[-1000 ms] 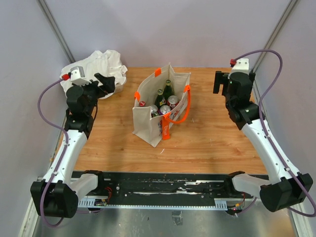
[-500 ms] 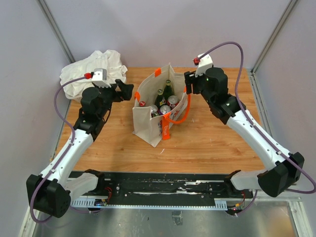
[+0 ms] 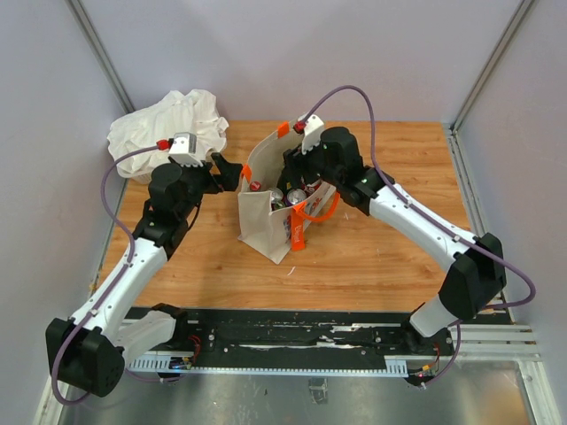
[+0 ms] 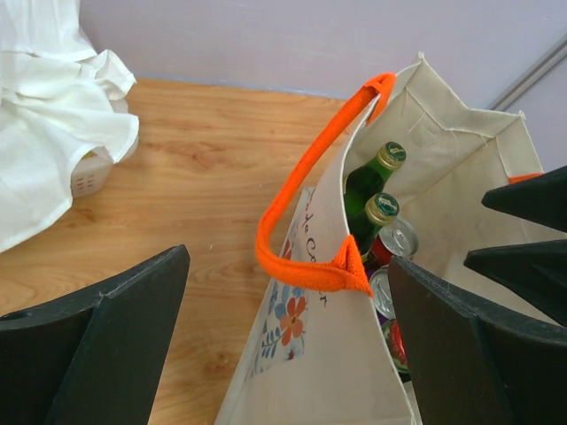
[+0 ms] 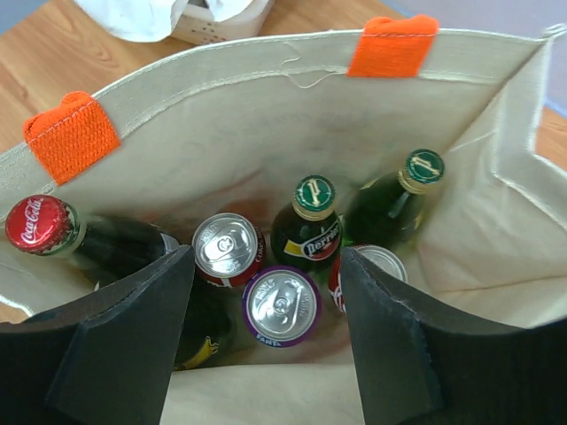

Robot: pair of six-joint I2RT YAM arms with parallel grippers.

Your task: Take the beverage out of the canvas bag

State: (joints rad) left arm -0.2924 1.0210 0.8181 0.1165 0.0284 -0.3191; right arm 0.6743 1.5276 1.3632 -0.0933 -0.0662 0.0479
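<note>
Cream canvas bag (image 3: pixel 266 212) with orange handles upright in the middle of the wooden worktop (image 3: pixel 381 252) from above, white cloth heap (image 3: pixel 168 124) at the far left corner, left gripper (image 3: pixel 232 171) just beside the bag's left wall, right arm (image 3: pixel 403 217) reaching over its open mouth. From the left wrist, left gripper (image 4: pixel 288 261) spread wide and holding nothing, orange handle (image 4: pixel 301 204) and two green bottles (image 4: pixel 383 177) ahead of it. From the right wrist, right gripper (image 5: pixel 266 261) partly spread, gripping nothing, poised over a purple-rimmed can (image 5: pixel 282 307), with a silver-topped can (image 5: pixel 228 248), a Perrier bottle (image 5: pixel 310 221) and a Coca-Cola bottle (image 5: pixel 37 224) around it.
</note>
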